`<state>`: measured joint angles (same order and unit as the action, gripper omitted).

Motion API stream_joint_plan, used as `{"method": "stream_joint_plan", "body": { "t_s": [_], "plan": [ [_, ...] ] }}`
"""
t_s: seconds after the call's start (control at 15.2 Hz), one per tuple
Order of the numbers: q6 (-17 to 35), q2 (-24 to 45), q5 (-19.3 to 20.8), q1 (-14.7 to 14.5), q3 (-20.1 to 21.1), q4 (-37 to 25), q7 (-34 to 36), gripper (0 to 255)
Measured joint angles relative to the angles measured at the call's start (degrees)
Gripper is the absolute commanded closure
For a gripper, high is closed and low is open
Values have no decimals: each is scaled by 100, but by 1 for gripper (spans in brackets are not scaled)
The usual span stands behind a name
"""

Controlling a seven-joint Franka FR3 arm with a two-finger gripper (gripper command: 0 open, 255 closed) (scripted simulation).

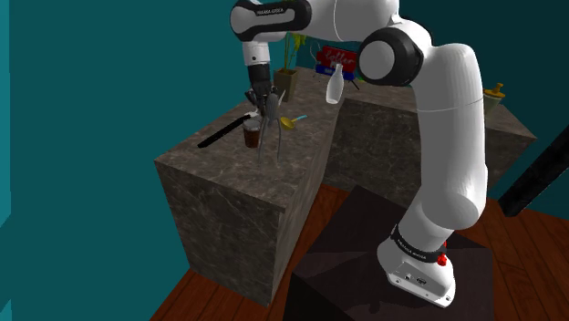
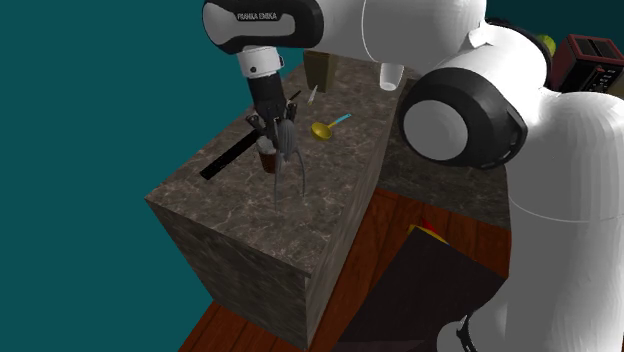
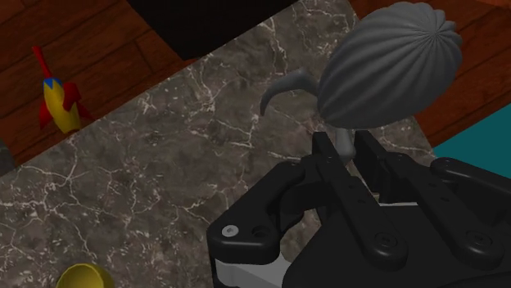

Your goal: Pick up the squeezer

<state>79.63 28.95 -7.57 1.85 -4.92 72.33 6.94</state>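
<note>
The all-black hand point(image 3: 348, 147) pinches a slim stem under the ribbed head of the grey teardrop-shaped squeezer point(image 3: 389, 65), likely its easiest part to grip. The squeezer stands upright over the dark marbled desk point(image 3: 164, 180), just right of a brown cup point(image 1: 252, 135) in the shoulder view.

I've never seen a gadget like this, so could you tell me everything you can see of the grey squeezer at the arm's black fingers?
The squeezer is plain matte grey. It has a ribbed, teardrop-shaped body and long, thin legs that curve outward. The black fingers are closed on a slim grey part right beside the body. It is roughly upright over the dark marbled counter, with its legs pointing down. Whether the leg tips touch the counter cannot be told.
</note>
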Motion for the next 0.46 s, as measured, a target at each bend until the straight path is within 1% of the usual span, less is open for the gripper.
{"method": "stream_joint_plan", "body": {
  "t_s": [0.46],
  "plan": [
    [-513, 18, -8, 24, 2, -533, 49, 255]
  ]
}}
